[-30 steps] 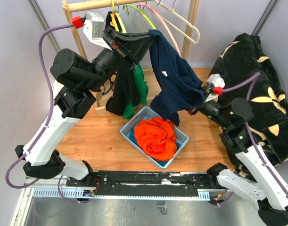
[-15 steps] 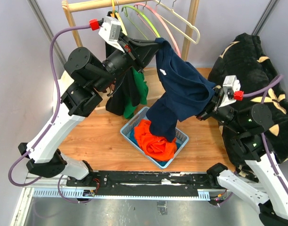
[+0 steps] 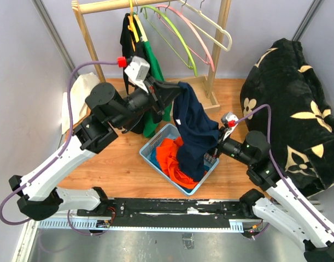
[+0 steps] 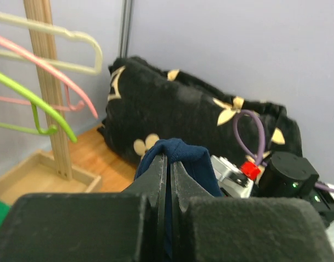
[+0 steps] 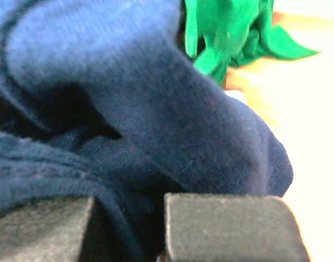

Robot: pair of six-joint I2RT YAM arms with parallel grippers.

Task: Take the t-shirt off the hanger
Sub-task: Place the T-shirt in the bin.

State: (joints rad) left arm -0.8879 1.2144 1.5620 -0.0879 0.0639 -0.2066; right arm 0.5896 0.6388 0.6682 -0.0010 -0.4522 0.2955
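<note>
Left gripper point(image 3: 175, 90) clamped tight on top fold of navy t-shirt point(image 3: 193, 128); right gripper point(image 3: 217, 146) pinched shut on shirt's lower side; shirt hangs between both, clear of hangers point(image 3: 180, 30), tail draping into blue basket point(image 3: 151, 143) over orange garment point(image 3: 168, 155) on worktop point(image 3: 112, 158); step, likely: drop-off; next move: lower, let go over basket.

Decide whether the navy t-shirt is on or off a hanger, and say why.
Off. The navy t-shirt is pinched by the left gripper and right gripper above the blue basket, away from the bare hangers.
</note>
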